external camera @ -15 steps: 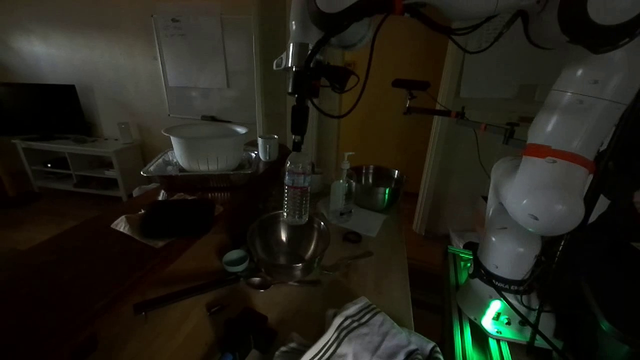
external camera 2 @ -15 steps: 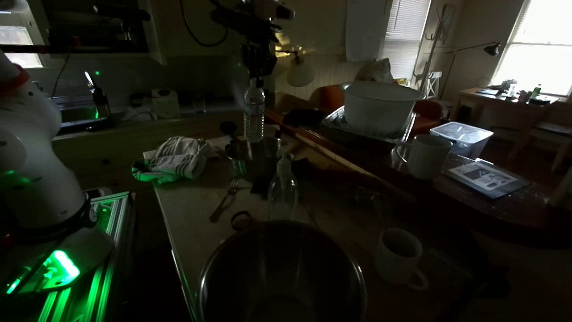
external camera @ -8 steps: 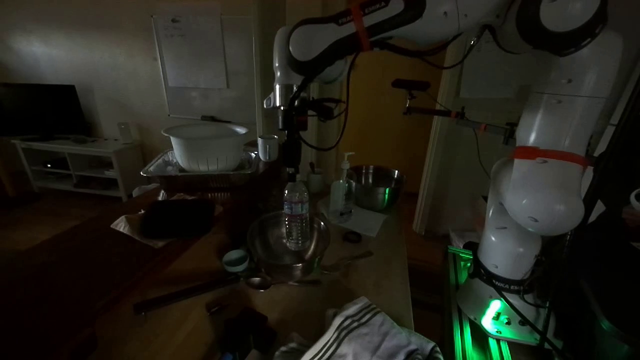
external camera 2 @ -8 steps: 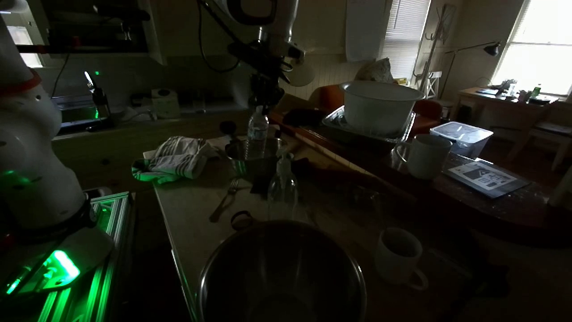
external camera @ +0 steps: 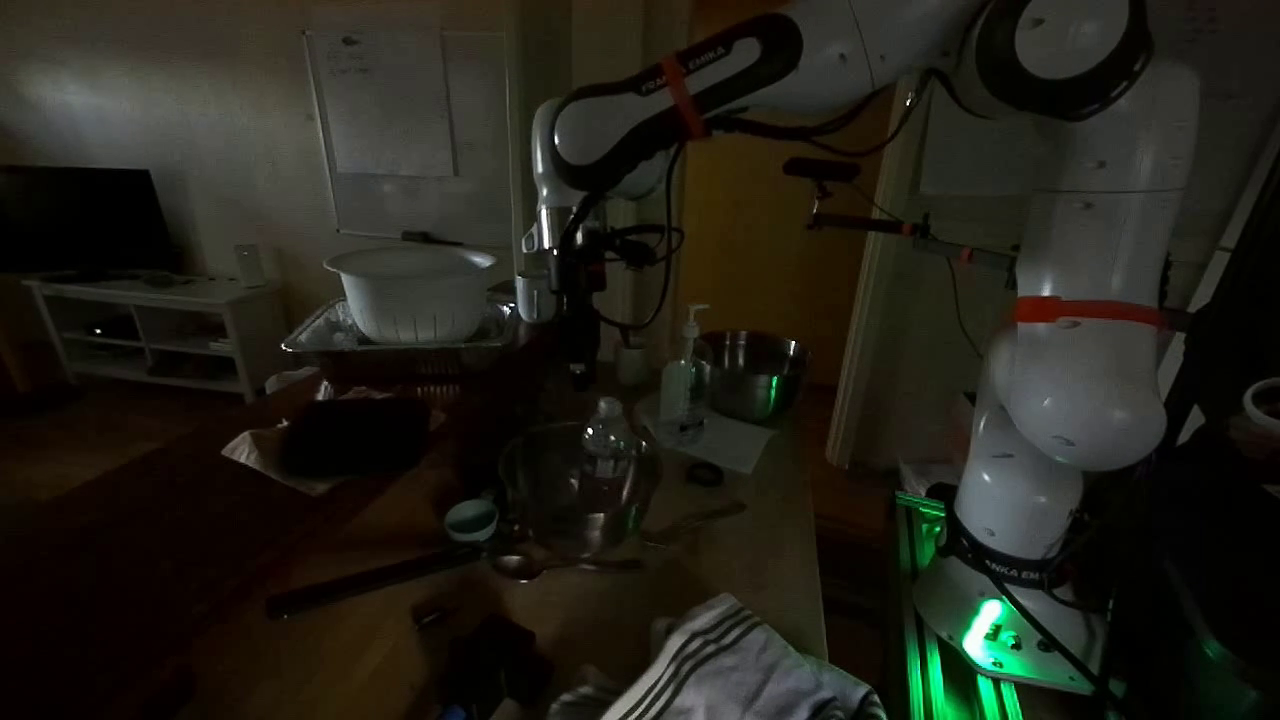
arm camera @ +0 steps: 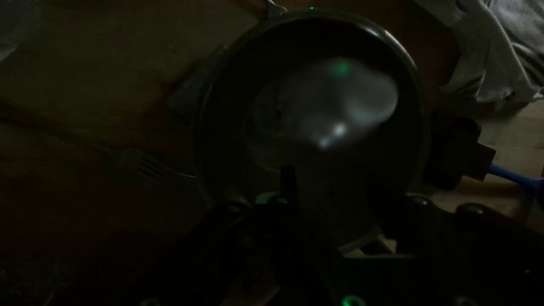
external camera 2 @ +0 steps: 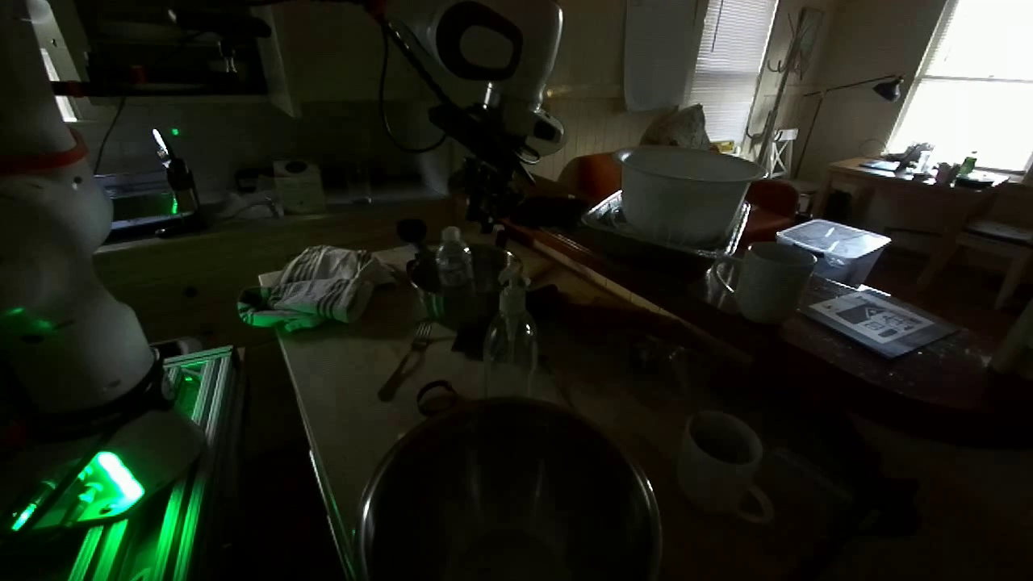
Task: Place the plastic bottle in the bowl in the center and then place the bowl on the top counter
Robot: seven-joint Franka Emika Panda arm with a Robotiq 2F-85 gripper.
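Note:
The clear plastic bottle (external camera: 606, 440) stands tilted inside the shiny steel bowl (external camera: 580, 535), its neck above the rim. In an exterior view its top (external camera 2: 453, 254) also pokes out of the bowl (external camera 2: 436, 303). In the wrist view the bottle (arm camera: 340, 102) is a blurred pale shape inside the bowl (arm camera: 225, 144). My gripper (arm camera: 333, 178) is open and empty there, its dark fingers (arm camera: 289, 180) apart over the near part of the bowl. In both exterior views the gripper (external camera: 580, 375) hangs just above and beside the bottle, apart from it; its dark tips (external camera 2: 484, 218) are hard to make out.
A pump bottle (external camera: 685, 390) and a larger steel bowl (external camera: 755, 375) stand near the bowl. A small cup (external camera: 471, 522), a spoon (external camera: 515, 568) and a striped towel (external camera: 720, 660) lie around it. A white tub (external camera: 412, 295) sits in a foil tray on the raised counter.
My gripper has lowered the bottle into the bowl and let it go. The bottle now leans toward the robot's base side, away from the gripper. The bowl stays about where it was.

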